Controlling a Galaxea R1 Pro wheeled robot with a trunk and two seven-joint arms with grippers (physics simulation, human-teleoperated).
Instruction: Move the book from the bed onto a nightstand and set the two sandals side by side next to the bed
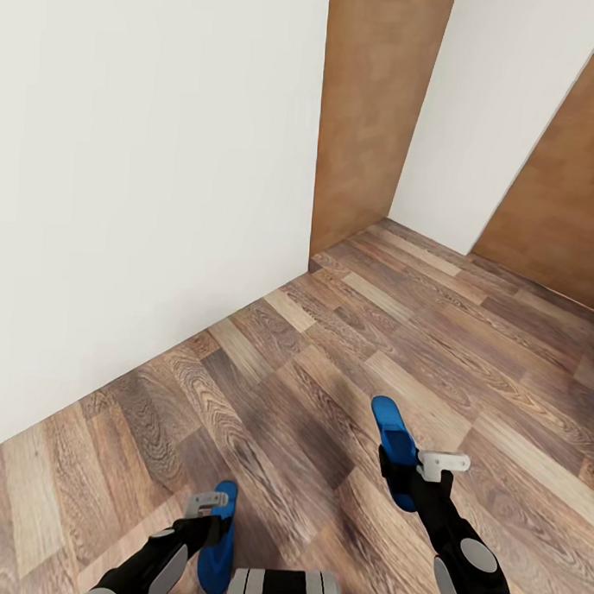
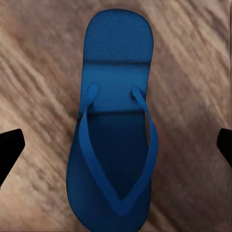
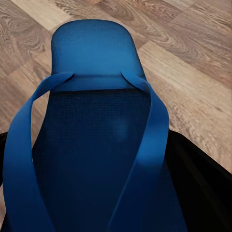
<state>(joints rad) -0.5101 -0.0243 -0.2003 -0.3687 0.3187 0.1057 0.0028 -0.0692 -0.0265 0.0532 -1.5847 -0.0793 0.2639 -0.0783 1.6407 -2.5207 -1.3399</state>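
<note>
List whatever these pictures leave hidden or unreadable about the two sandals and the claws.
- Head view: the left sandal is partly covered by the left claw and arm; its grip can't be read.
- Left wrist view: the sandal's toe end is cut off by the frame edge.
- Right wrist view: the right sandal hides the right claw; contact can't be read.
- Head view: the wood floor runs out of frame.

Bright even light, soft dark shadow patch on the floor [image 1: 325,436], left wrist view blurred, others sharp
</note>
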